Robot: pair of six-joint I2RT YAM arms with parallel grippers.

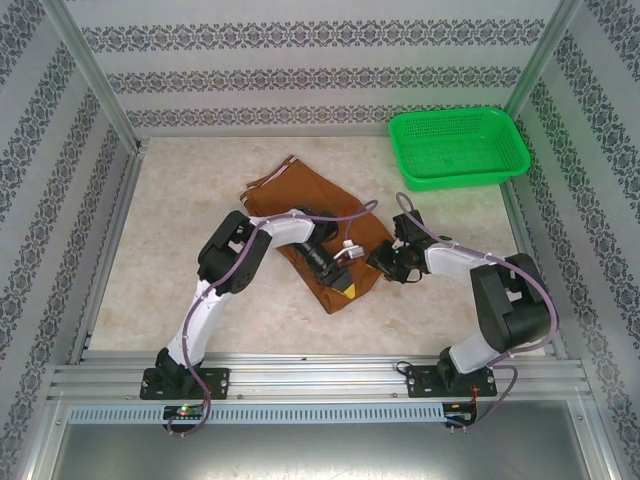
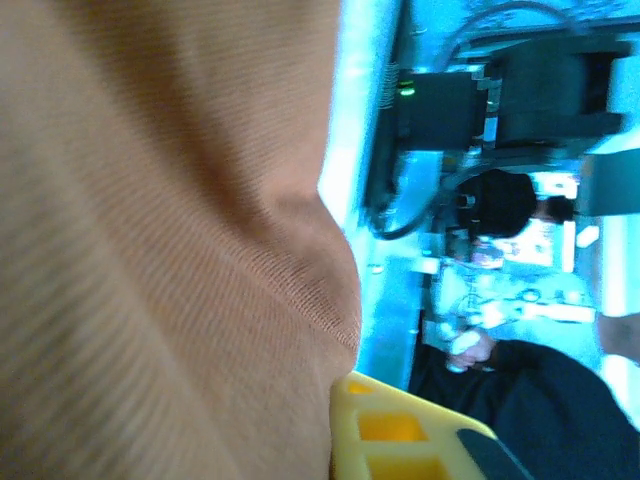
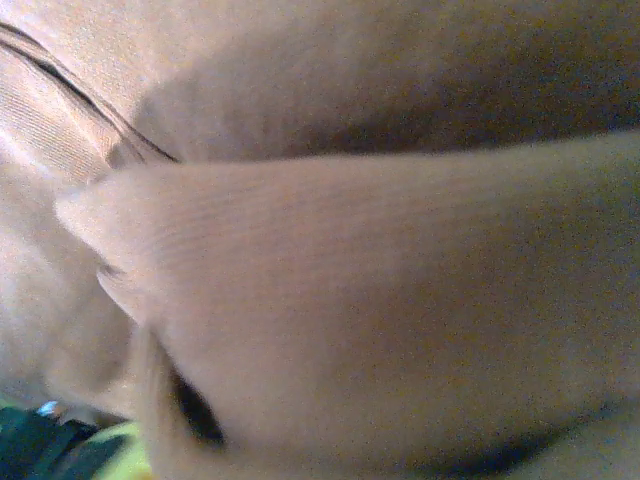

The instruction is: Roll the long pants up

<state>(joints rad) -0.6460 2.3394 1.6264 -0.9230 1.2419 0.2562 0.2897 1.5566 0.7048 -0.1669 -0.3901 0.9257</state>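
Note:
The long pants [image 1: 300, 197] lie folded in a rust-brown strip on the pale table, running from the back centre toward the front. My left gripper [image 1: 346, 286] sits at the strip's near end. In the left wrist view the cloth [image 2: 150, 250] presses against one yellow finger [image 2: 400, 430] and hides the other. My right gripper [image 1: 386, 262] is at the strip's right edge, just right of the left one. A raised ridge of the cloth [image 3: 350, 300] covers its fingers in the right wrist view. The pale-trimmed leg hems lie at the far end.
A green plastic basket [image 1: 455, 184] stands at the back right corner. Metal frame posts and patterned walls close in the table on three sides. A metal rail [image 1: 320, 375] runs along the near edge by the arm bases.

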